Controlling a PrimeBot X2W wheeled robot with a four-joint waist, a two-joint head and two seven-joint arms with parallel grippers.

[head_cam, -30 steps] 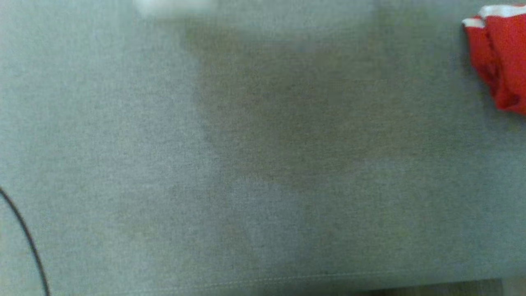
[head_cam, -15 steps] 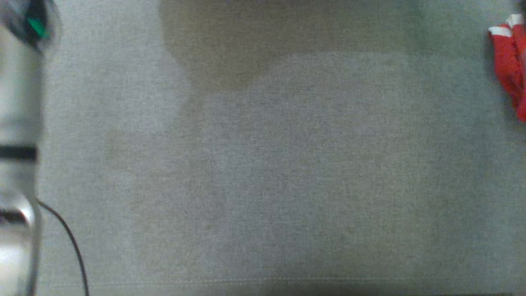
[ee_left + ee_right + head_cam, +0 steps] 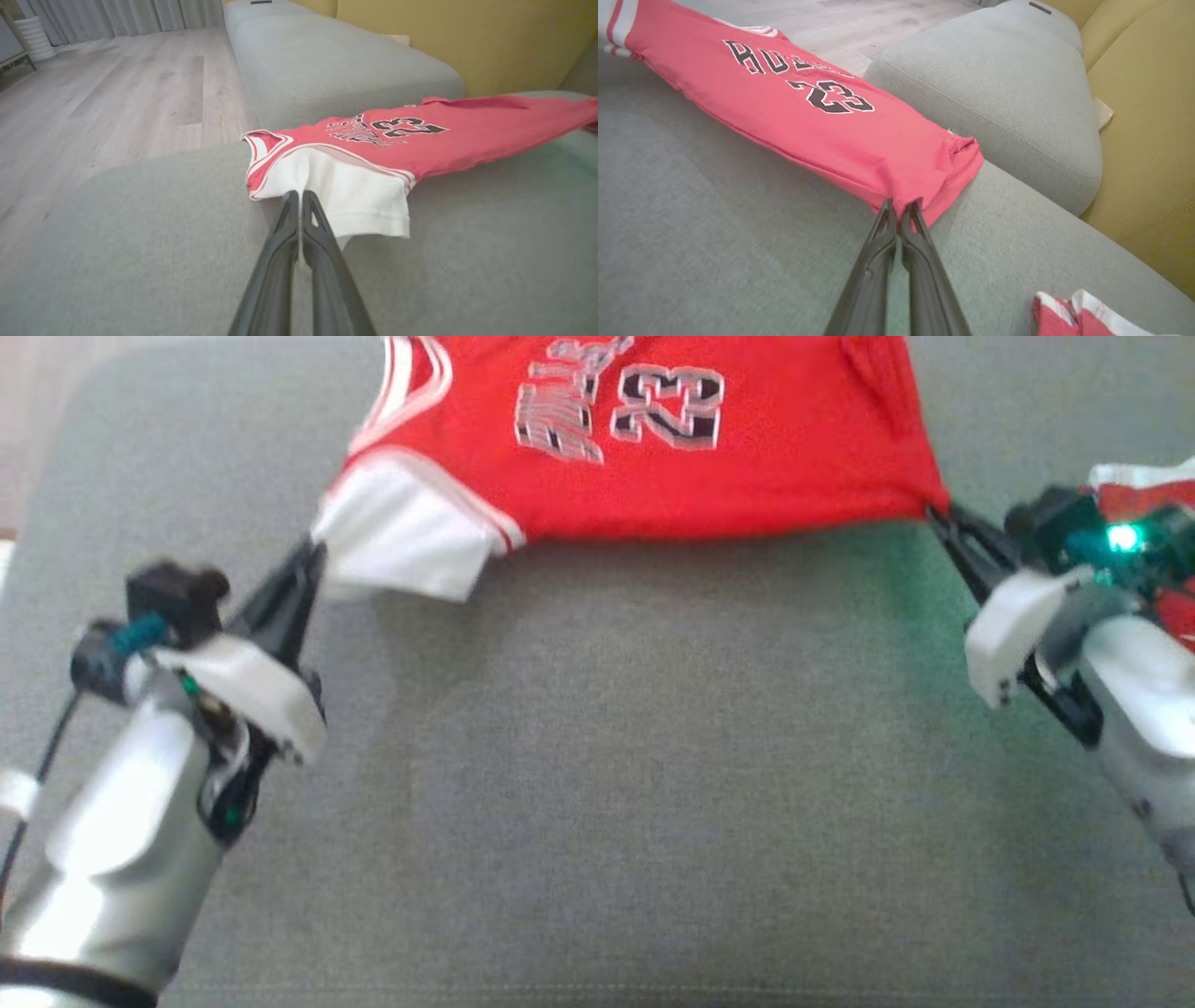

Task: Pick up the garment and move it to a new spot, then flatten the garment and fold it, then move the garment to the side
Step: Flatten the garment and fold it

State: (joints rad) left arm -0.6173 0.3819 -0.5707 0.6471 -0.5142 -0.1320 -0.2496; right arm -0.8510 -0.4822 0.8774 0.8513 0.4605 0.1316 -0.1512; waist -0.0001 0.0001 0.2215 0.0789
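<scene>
So you've got the big grey cushion [image 3: 597, 784] taking up most of the head view; past it in the left wrist view there's a second grey cushion [image 3: 336, 65] at about 12 o'clock, wood floor [image 3: 117, 93] off at 10 and a yellow backrest [image 3: 467, 37] at 1 to 2.

The garment [image 3: 747, 476] is a red jersey with a 23 [image 3: 667, 415] on it; it sits at 12 o'clock in the head view, at the far side of the cushion, pulled out sideways between your two arms; the near hem runs pretty much straight from one gripper to the other, and there's a white sleeve panel [image 3: 401, 537] at its 9 o'clock end.

Your left gripper [image 3: 313, 555] is at around 10 o'clock, fingers pinched right together on that white panel; the left wrist view shows the tips [image 3: 299, 196] biting the cloth with no gap to speak of. Your right gripper [image 3: 936, 513] is at 2 o'clock, same deal; clamped tight on the red corner, which bunches up at the tips [image 3: 901, 205].

Smallest bit: another red-and-white piece of cloth [image 3: 1083, 312] lies on the cushion at 5 o'clock in the right wrist view, well apart from the jersey.
</scene>
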